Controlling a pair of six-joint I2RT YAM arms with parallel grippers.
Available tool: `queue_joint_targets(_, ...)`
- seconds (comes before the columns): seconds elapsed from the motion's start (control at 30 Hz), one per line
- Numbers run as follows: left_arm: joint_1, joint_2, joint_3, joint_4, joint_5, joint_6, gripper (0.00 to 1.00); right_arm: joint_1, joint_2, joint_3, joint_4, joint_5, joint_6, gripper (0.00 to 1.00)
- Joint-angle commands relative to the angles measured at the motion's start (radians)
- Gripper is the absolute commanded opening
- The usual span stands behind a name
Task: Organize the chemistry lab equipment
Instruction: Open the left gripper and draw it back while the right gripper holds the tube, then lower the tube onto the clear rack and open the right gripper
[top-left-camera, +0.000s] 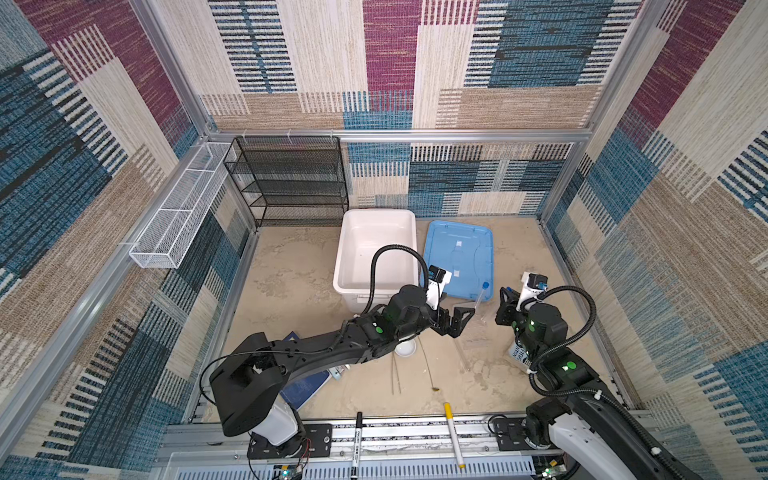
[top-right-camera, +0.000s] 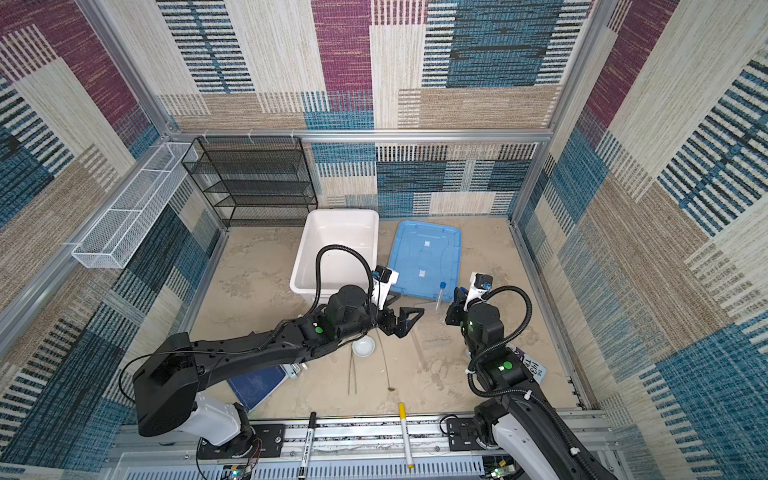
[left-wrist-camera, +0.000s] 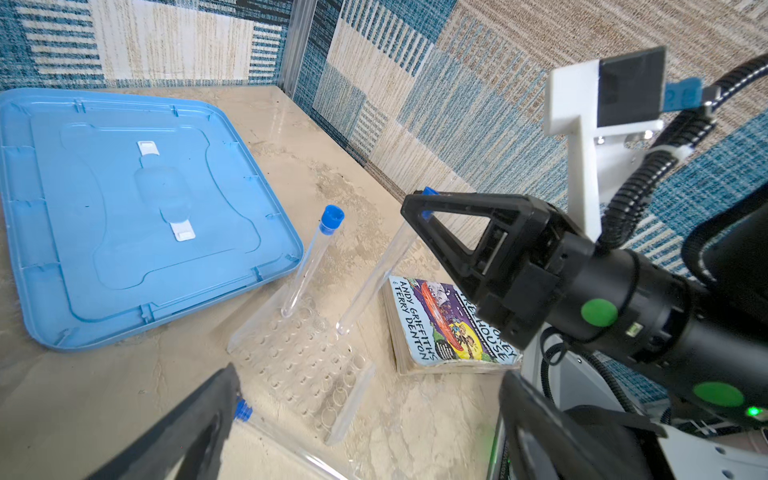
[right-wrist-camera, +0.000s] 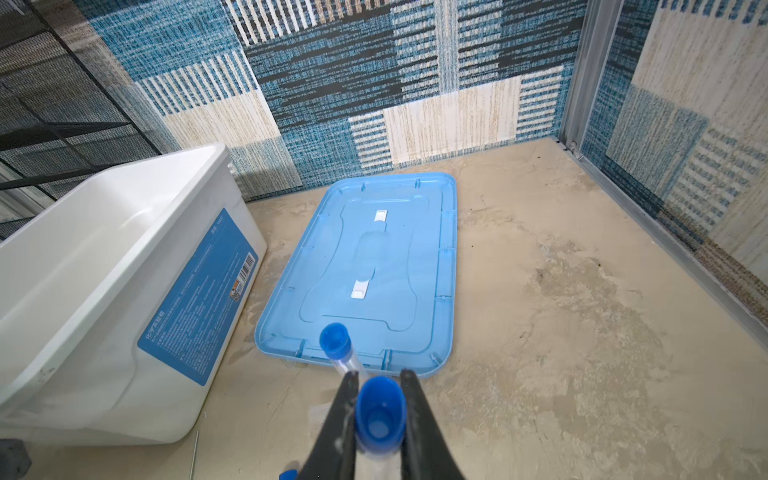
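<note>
My right gripper (right-wrist-camera: 380, 376) is shut on the blue cap end of a clear test tube (right-wrist-camera: 380, 411). In the left wrist view this held tube (left-wrist-camera: 374, 266) hangs tilted, its tip just over the clear plastic rack (left-wrist-camera: 299, 357). A second capped tube (left-wrist-camera: 311, 257) stands in the rack, also seen in a top view (top-left-camera: 482, 297). A third tube (left-wrist-camera: 270, 432) lies on the table by one finger of my open left gripper (left-wrist-camera: 368, 374), which hovers near the rack. The small white dish (top-left-camera: 405, 347), thin tweezers (top-left-camera: 395, 376) and long spoon (top-left-camera: 428, 365) lie under the left arm (top-left-camera: 332, 345).
An open white bin (top-left-camera: 374, 232) and its blue lid (top-left-camera: 457, 257) sit at the back. A book (left-wrist-camera: 449, 328) lies beside the rack, and a dark blue book (top-left-camera: 307, 386) under the left arm. Black (top-left-camera: 356, 440) and yellow (top-left-camera: 453, 432) markers rest on the front rail. A black mesh shelf (top-left-camera: 286, 178) stands back left.
</note>
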Motion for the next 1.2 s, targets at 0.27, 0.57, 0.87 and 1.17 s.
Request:
queue_joint_targets(0.27, -0.001, 0.033, 0.035, -0.003, 0.017, 0.0, 0.99, 0.0, 0.019, -0.059, 0.152, 0.035, -0.036, 0.17)
queue_joint_targets(0.57, 0.0, 0.068, 0.051, -0.002, 0.03, -0.023, 0.99, 0.0, 0.045, -0.072, 0.19, 0.031, -0.039, 0.17)
queue_joint_targets(0.87, 0.0, 0.073, 0.049, -0.002, 0.027, -0.022, 0.99, 0.0, 0.08, -0.09, 0.229, 0.025, -0.036, 0.17)
queue_joint_targets(1.17, 0.002, 0.077, 0.045, 0.003, 0.025, -0.024, 0.99, 0.0, 0.134, -0.102, 0.283, 0.016, -0.035, 0.17)
